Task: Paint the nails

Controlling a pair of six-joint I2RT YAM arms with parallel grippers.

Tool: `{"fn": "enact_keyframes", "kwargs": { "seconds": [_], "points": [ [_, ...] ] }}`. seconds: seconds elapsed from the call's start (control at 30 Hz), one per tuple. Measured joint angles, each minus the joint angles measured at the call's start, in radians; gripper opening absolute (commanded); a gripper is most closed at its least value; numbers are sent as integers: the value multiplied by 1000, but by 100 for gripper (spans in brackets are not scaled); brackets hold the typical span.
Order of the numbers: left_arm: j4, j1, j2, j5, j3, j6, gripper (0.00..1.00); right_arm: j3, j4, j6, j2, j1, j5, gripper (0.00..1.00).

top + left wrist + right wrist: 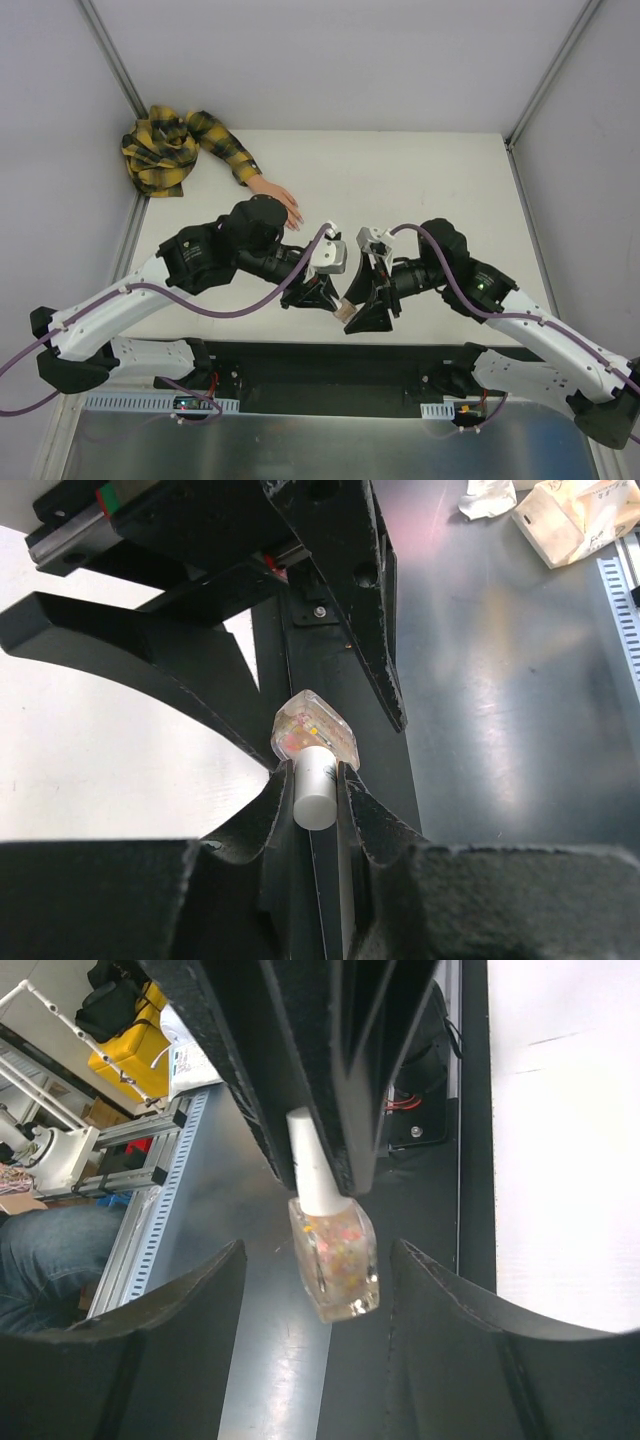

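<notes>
The mannequin hand (278, 197) lies at the table's back left, its yellow-and-black plaid sleeve (175, 148) bunched in the corner. Its nails are too small to make out, and my left arm covers part of the fingers. My left gripper (338, 306) (313, 772) is shut on the white cap (316, 785) of a small clear nail-polish bottle (315, 728) with glitter flecks. It holds the bottle in the air over the table's front edge. My right gripper (362, 305) (320, 1305) is open, its fingers (180, 1345) on either side of the bottle's glass body (335, 1255) without touching it.
The white table (420, 190) ends at a black front rail (330, 365), with a metal surface (330, 440) below it. Grey walls close in the left, back and right. White boxes (575, 515) and a slotted rail (150, 1210) lie beyond the table.
</notes>
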Motion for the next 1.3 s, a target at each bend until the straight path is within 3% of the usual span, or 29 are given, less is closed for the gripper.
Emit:
{"fn": "enact_keyframes", "kwargs": {
  "seconds": [0.2,0.3,0.33,0.37,0.5,0.7,0.8,0.97,1.03,1.2,1.23,1.3],
  "points": [
    [4,0,23,7,7,0,0,4,18,-2,0,8,-14,47],
    [4,0,25,16,9,-2,0,7,19,-14,7,8,-16,19],
    [5,0,25,21,11,-1,0,9,18,-14,13,7,-19,3],
    [1,0,25,21,16,-4,0,9,20,-20,16,8,-23,1],
    [-12,-1,25,6,24,-16,0,14,12,-56,15,15,-3,0],
    [-21,-1,50,-187,74,-143,0,14,-14,-131,-71,63,312,0],
    [-9,-1,65,-311,103,-248,0,14,-4,-169,-107,145,586,0],
    [-51,-2,114,-526,181,-446,0,14,63,-281,-75,411,1203,0],
    [-77,-1,151,-592,232,-513,0,14,107,-320,-46,468,1381,0],
    [-86,-1,202,-695,285,-625,0,14,161,-382,-10,497,1569,0],
    [-83,-1,201,-703,285,-639,5,14,162,-386,-12,496,1569,0],
    [-73,-2,198,-711,285,-664,30,14,163,-391,-25,485,1548,0]
  ]
}}
